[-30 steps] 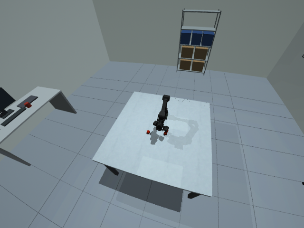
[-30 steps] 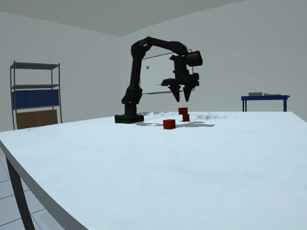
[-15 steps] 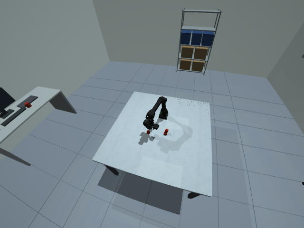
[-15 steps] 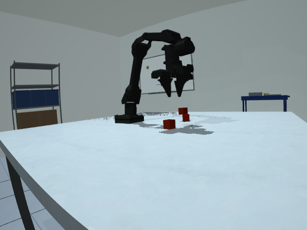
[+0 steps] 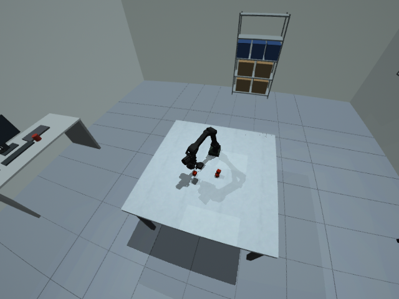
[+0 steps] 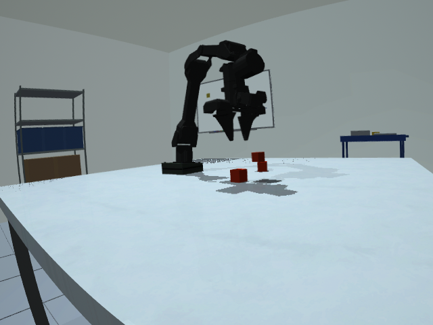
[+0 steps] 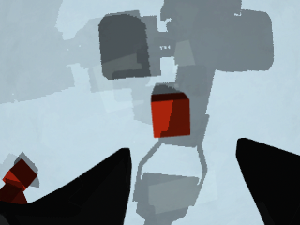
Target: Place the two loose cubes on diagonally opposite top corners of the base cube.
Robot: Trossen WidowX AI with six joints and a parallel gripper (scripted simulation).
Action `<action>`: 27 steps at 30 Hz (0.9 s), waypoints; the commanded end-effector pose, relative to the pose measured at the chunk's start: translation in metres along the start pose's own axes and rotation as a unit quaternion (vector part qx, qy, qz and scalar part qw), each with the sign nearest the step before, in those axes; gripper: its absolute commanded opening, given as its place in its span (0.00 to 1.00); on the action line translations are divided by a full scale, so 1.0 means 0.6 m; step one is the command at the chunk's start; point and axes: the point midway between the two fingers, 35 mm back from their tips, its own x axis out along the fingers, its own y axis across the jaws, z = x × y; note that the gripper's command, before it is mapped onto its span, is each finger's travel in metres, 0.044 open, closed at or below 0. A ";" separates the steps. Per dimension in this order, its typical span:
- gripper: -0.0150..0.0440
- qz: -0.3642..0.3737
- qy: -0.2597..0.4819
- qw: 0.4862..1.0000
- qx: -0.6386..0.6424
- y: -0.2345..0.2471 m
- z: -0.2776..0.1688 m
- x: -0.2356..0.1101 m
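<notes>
A loose red cube (image 5: 194, 172) (image 6: 238, 175) (image 7: 171, 115) lies on the white table (image 5: 225, 225) (image 6: 210, 262). To its right stands the fixed base cube (image 5: 217, 175) (image 6: 262, 166) with another red cube (image 5: 219, 170) (image 6: 258, 156) on top, set off toward one corner. This stack shows at the lower left of the wrist view (image 7: 18, 180). My gripper (image 5: 194, 166) (image 6: 237, 137) (image 7: 186, 153) is open and empty. It hangs well above the loose cube, fingers pointing down, and touches nothing.
The arm's base (image 5: 214, 149) (image 6: 181, 168) stands on the table behind the cubes. A shelf rack (image 5: 259, 54) (image 6: 49, 136), a desk with a monitor (image 5: 48, 128) and a blue side table (image 6: 374, 138) stand far off in the room.
</notes>
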 end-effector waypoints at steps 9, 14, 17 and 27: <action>0.70 0.006 0.016 1.000 -0.001 0.001 -0.012 0.077; 0.70 0.006 0.016 1.000 -0.001 0.001 -0.013 0.098; 0.70 0.006 0.016 1.000 -0.001 0.001 -0.013 0.098; 0.70 0.006 0.016 1.000 -0.001 0.002 -0.013 0.119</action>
